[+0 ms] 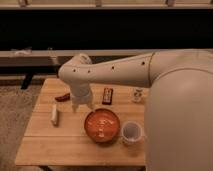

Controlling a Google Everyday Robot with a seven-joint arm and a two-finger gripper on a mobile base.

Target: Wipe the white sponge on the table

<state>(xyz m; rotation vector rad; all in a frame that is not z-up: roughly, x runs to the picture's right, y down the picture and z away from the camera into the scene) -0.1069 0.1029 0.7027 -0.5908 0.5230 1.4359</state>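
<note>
Gripper [83, 104] hangs over the small light wooden plank table [65, 150], near but clear of the small white oblong soft-looking sponge [54, 114]. It's part open. Sponge lies flat at the left, long axis near-far. Suggest shifting left, descending centred, pinching across the short side and wiping with light pressure.

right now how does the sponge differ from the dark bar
Colour: the sponge is white, the bar dark. Place: the sponge lies on the left part of the table in the view, the bar further back near the middle. The gripper hangs between them, with the sponge on its left and the bar on its right. Shared: both are small oblongs lying flat, lengthwise away from the camera, and neither is held.
</note>
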